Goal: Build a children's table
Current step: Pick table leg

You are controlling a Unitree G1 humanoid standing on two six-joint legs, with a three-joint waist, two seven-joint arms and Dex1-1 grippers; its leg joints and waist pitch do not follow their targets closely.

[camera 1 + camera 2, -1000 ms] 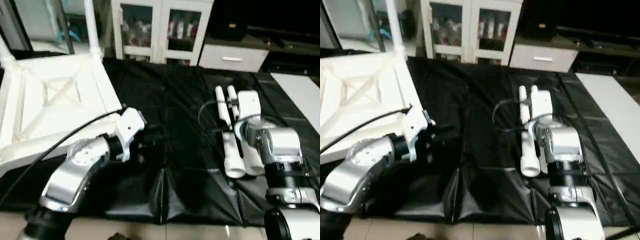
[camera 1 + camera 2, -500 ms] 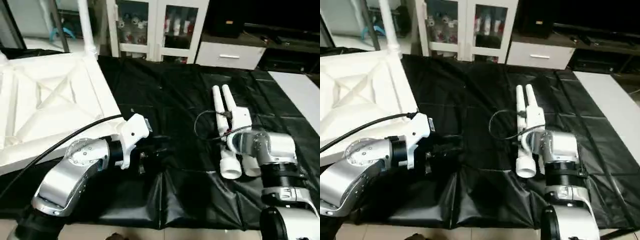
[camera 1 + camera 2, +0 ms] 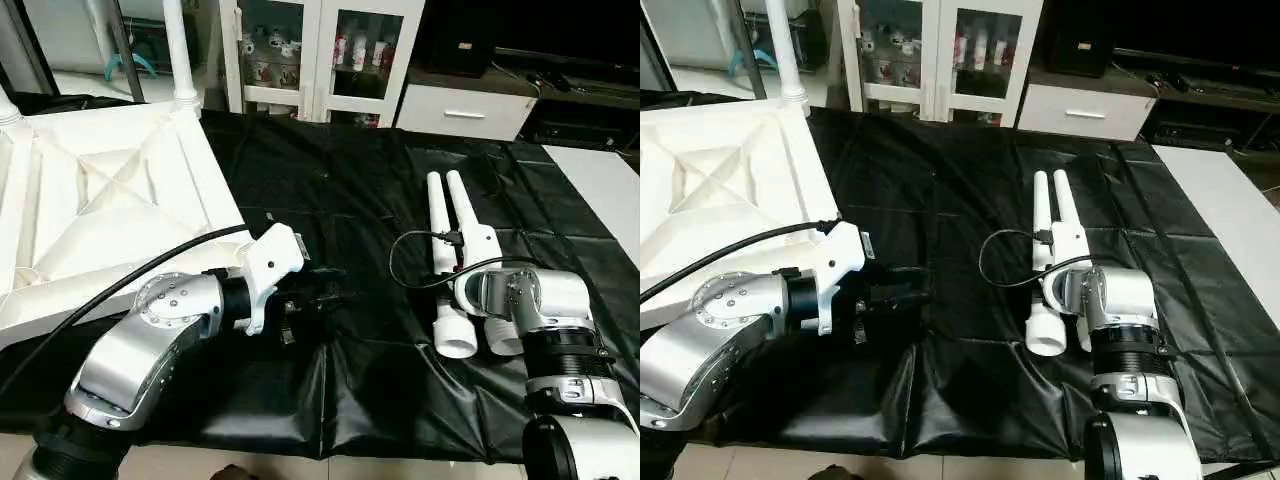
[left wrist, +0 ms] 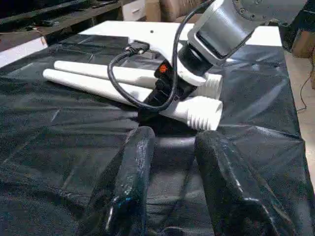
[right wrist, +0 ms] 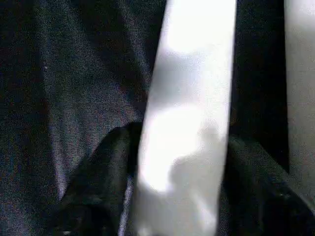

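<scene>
At the lower right of the left eye view, the robot's right gripper (image 5: pixel 182 196) sits low over two long tapered white plastic tube legs (image 3: pixel 452 262) lying side by side on the black plastic sheet (image 3: pixel 340 180). In its wrist view one black finger stands on each side of the nearer leg (image 5: pixel 189 113); the fingers straddle it, but whether they already pinch it I cannot tell. At the lower left, the left gripper (image 4: pixel 172 182) hovers well above the sheet, its two black fingers spread part way with nothing between them, pointing toward the legs' threaded ends.

Further back, at the upper left, the large white plastic rectangular tabletop (image 3: pixel 90 200) lies with its ribbed underside up. A white leg (image 3: pixel 182 55) stands upright at its far corner, and another socket at the frame's left edge also seems filled. At the top stands a white cabinet with glass doors (image 3: pixel 320 50).

As I judge it, the build is about half done: two legs look fitted, two remain on the sheet, and the step in hand is picking up the third.
</scene>
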